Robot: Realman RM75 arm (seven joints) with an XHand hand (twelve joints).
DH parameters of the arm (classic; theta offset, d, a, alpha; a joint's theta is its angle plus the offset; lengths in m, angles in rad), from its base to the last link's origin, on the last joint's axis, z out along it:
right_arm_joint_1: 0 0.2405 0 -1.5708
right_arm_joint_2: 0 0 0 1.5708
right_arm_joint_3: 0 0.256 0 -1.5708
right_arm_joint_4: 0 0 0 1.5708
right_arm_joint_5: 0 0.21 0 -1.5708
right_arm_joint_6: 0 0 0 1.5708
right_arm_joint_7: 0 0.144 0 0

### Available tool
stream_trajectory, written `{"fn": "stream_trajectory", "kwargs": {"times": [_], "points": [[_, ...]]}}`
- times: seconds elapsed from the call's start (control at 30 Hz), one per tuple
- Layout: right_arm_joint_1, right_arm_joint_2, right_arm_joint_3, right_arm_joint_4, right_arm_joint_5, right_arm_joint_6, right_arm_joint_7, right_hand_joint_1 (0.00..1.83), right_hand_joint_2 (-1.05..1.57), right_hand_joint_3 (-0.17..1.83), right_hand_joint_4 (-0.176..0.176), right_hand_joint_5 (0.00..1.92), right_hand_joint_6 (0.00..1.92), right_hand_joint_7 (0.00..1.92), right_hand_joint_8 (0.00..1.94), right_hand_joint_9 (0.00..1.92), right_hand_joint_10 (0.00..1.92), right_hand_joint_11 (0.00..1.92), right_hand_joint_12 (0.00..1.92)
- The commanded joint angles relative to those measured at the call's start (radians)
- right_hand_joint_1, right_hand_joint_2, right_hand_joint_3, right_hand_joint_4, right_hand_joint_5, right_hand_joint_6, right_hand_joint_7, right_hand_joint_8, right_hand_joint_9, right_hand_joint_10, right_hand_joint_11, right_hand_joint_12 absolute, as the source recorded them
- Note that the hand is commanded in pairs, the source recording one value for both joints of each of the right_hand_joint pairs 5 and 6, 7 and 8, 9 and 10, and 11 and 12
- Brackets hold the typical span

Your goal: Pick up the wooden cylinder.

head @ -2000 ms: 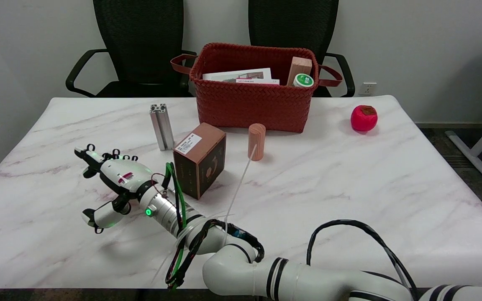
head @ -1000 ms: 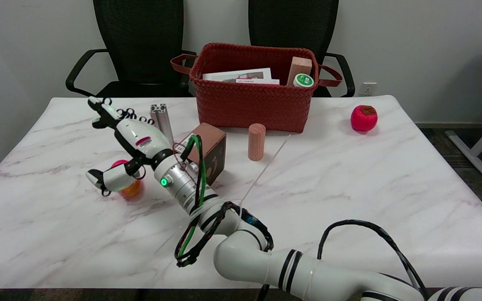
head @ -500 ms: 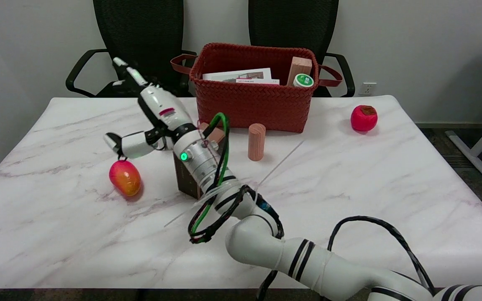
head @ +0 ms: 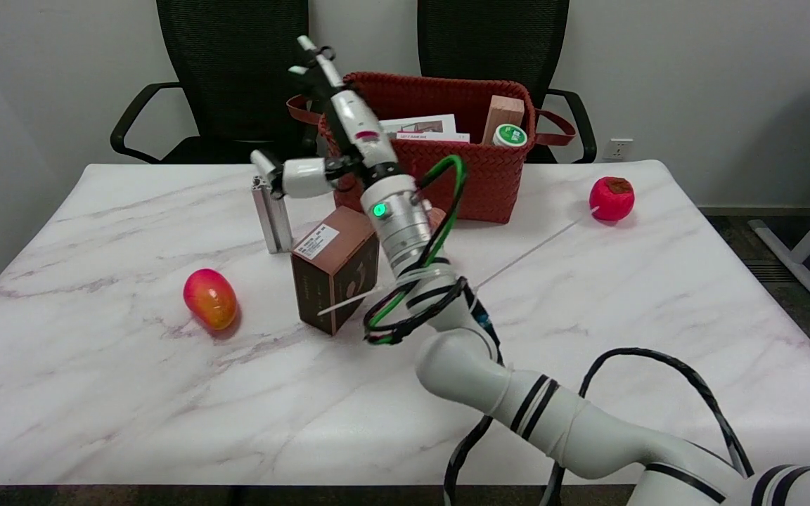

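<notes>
The robot hand [head: 338, 137], fingers spread and empty, has swung rightward above the box [head: 335, 276], now hiding the wooden cylinder [head: 437, 213], still ungrasped.

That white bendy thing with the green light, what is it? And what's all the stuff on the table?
It is a robot's arm, and a person steers it from somewhere else. At its end is the right hand, black and white, with fingers spread in the air. It holds nothing.

The picture comes from a camera above the near side of the table, looking down and across.

On the marble table there is a brown box, a red-and-yellow fruit, a silver metal bar, a red fruit and a red woven basket with things inside.

The robot wants the wooden cylinder. It stands in front of the basket, mostly hidden behind the arm, so only a sliver shows.
</notes>
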Motion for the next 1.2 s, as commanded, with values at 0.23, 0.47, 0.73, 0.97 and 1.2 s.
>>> {"fn": "stream_trajectory", "kwargs": {"times": [0.23, 0.47, 0.73, 0.97, 1.2], "points": [[-0.002, 0.211, 0.076, 0.079, 0.308, 0.177, 0.0, 1.12, 0.35, 0.92, 0.0, 0.08, 0.08, 0.3, 0.3, 0.35, 0.35, 0.17, 0.17], [-0.08, 0.311, 0.076, 0.189, 0.409, 0.181, 0.0, 1.13, 0.24, 0.88, 0.0, 0.0, 0.0, 0.26, 0.26, 0.25, 0.25, 0.0, 0.0], [-0.16, 0.343, 0.077, 0.231, 0.438, 0.221, 0.0, 1.13, 0.24, 0.88, 0.0, 0.0, 0.0, 0.21, 0.21, 0.14, 0.14, 0.0, 0.0], [-0.221, 0.343, 0.086, 0.241, 0.441, 0.237, 0.015, 1.15, 0.21, 0.87, 0.0, 0.0, 0.0, 0.19, 0.19, 0.14, 0.14, 0.0, 0.0], [-0.233, 0.343, 0.08, 0.207, 0.441, 0.231, 0.108, 1.17, 0.17, 0.84, 0.0, 0.0, 0.0, 0.18, 0.18, 0.09, 0.09, 0.0, 0.0]]}}
